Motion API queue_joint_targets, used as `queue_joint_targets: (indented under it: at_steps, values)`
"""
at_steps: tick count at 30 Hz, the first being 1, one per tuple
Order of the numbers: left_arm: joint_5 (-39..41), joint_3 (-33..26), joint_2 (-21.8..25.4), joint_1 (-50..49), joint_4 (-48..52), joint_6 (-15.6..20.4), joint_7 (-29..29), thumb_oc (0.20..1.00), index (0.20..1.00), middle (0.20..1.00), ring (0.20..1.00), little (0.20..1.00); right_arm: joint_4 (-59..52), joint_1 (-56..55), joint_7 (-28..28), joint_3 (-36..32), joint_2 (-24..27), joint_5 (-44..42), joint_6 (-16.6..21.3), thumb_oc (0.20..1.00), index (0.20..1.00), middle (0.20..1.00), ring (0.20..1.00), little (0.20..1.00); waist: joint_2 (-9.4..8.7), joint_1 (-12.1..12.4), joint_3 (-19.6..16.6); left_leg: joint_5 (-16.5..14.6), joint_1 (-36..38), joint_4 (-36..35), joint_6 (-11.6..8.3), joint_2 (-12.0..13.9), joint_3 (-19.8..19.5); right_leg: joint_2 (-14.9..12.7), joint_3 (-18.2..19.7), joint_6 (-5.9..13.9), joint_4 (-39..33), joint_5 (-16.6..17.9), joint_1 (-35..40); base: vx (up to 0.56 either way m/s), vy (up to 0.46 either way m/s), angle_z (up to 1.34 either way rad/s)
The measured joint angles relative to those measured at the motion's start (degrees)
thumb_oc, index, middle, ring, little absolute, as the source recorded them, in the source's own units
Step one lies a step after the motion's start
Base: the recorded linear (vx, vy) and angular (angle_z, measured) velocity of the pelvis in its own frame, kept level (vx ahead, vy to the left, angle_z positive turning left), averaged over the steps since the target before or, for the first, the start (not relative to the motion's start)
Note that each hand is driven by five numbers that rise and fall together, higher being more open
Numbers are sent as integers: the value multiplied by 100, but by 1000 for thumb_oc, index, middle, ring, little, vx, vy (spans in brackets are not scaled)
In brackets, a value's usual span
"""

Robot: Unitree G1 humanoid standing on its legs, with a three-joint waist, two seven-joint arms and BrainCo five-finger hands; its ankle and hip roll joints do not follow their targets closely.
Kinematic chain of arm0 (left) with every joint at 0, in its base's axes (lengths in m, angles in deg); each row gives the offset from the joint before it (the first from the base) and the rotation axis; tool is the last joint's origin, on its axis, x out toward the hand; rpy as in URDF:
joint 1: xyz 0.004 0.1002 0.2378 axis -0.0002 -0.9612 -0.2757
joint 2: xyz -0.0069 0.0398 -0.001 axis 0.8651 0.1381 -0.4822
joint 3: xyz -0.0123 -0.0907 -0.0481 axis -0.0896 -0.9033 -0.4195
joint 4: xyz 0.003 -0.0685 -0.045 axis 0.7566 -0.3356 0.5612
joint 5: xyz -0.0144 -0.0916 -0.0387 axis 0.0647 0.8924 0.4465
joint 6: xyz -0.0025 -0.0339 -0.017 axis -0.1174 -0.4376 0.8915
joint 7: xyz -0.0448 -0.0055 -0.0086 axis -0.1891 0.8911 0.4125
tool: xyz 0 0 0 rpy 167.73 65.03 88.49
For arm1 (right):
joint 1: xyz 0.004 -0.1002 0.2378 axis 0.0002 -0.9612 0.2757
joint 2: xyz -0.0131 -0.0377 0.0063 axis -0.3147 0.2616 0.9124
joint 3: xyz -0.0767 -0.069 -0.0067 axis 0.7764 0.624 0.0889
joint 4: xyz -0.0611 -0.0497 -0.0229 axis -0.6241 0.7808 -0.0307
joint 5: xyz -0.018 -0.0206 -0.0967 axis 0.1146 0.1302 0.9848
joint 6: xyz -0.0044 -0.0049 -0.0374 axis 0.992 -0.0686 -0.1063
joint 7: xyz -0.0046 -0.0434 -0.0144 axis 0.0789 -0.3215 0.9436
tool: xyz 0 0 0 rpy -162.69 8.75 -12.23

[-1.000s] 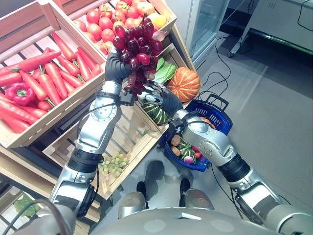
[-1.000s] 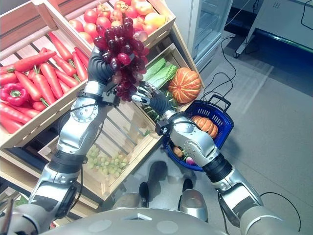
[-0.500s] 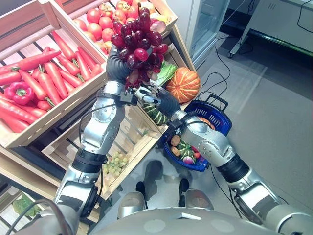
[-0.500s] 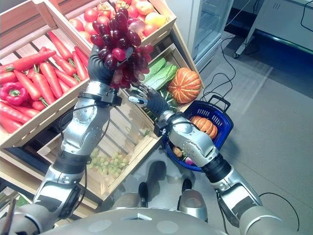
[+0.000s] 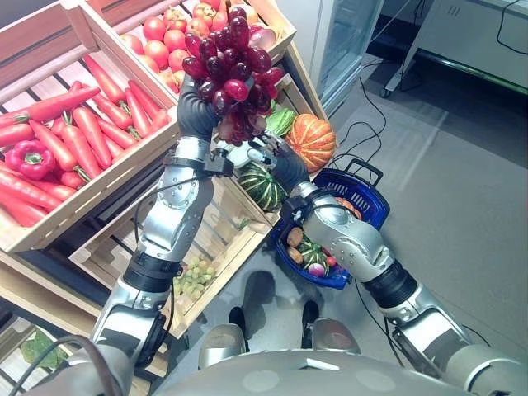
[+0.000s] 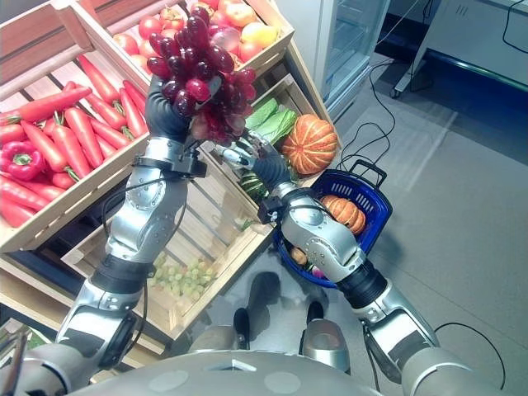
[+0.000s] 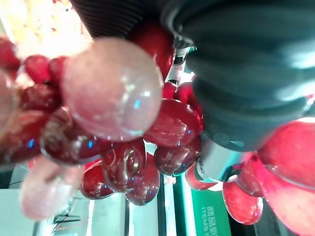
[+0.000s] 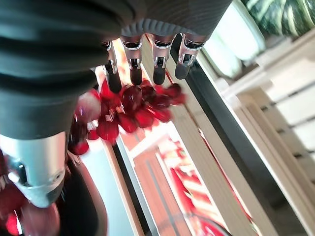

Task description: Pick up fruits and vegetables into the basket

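- Eye views: my left hand (image 5: 196, 111) grips a glossy bunch of red grapes (image 5: 231, 70) raised before the wooden crates; my right hand (image 5: 276, 161) reaches under it, above the blue plastic basket (image 5: 373, 208).
- Left wrist: round, shiny grapes crowd my hand.
- Right wrist: my straight fingers (image 8: 158, 64) touch the bunch's hanging tip.

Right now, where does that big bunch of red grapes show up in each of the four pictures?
Left eye view: the red grapes sit upper middle, held up by the left hand.
Right eye view: the grapes sit upper left of middle.
Left wrist view: grapes hang very close, across most of the picture.
Right wrist view: grapes lie just past the right hand.
Shared landmark: the orange pumpkin, in both eye views.
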Motion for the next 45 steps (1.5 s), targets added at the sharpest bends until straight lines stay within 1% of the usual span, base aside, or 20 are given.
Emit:
queue_joint_targets:
  at_steps: [2,8,11,16,29,31,36,39,41,45]
  values:
    - [0,-2,1,-1,0,3,-68,200,200,200,200,200,-39,-3,126,-62,2,116,88,1000,1000,1000,1000,1000,1,-26,0,-6,2,0,8,-7,27,-4,25,7,0,4,-9,-3,21,-5]
    - [-16,-4,3,-4,0,3,-166,200,200,200,200,200,-424,-50,181,-184,11,613,120,1000,1000,1000,1000,1000,3,-93,2,-9,2,-7,11,-9,35,-5,34,8,-6,5,-14,0,0,0]
    - [-202,-5,3,-4,0,4,-192,200,200,200,200,200,-459,-49,185,-281,29,835,161,1000,1000,1000,1000,1000,7,-98,4,-9,2,-8,11,-9,42,-5,38,8,-5,5,-16,0,0,0]
    - [-220,-9,3,-29,0,118,-185,200,200,200,200,200,-473,-48,184,-280,61,832,158,1000,1000,1000,1000,1000,19,-91,11,-9,2,-8,11,-9,44,-6,40,7,-5,5,-20,0,0,0]
    - [-226,-4,1,-29,0,113,-130,200,200,200,200,200,-473,-39,66,-201,49,720,41,1000,1000,1000,1000,1000,41,-89,23,-10,-1,-9,10,-8,34,-6,41,7,-5,4,-27,0,0,0]
    - [-227,0,0,-29,0,100,-86,200,200,200,200,200,-473,-28,-41,-192,43,617,41,1000,1000,1000,1000,1000,41,-87,23,-10,-4,-9,10,-8,34,-6,41,7,-4,4,-30,0,0,0]
    - [-238,2,-6,-29,3,-62,-76,200,200,200,200,200,-476,24,-270,-113,30,435,-16,1000,1000,1000,1000,1000,41,-77,23,-10,-8,-9,10,-7,31,-5,39,7,-4,4,-30,0,0,0]
    - [-400,2,-6,-28,4,-261,-64,200,200,200,200,200,-476,25,-276,-84,31,437,-109,1000,1000,1000,1000,1000,41,-69,24,-10,-13,-9,9,-7,28,-5,36,7,-4,4,-30,0,0,0]
    - [-458,4,-5,-29,4,-471,-71,200,200,200,200,200,-476,37,-279,-72,31,438,-170,1000,1000,1000,1000,1000,41,-53,24,-10,-14,-9,9,-8,23,-5,35,7,-5,4,-30,0,0,0]
    - [-683,15,-3,-29,4,-658,-90,200,200,200,200,200,-476,45,-278,-13,32,444,-188,1000,1000,1000,1000,1000,40,-37,24,-10,-15,-9,9,-8,18,-5,35,8,-5,3,-31,0,0,0]
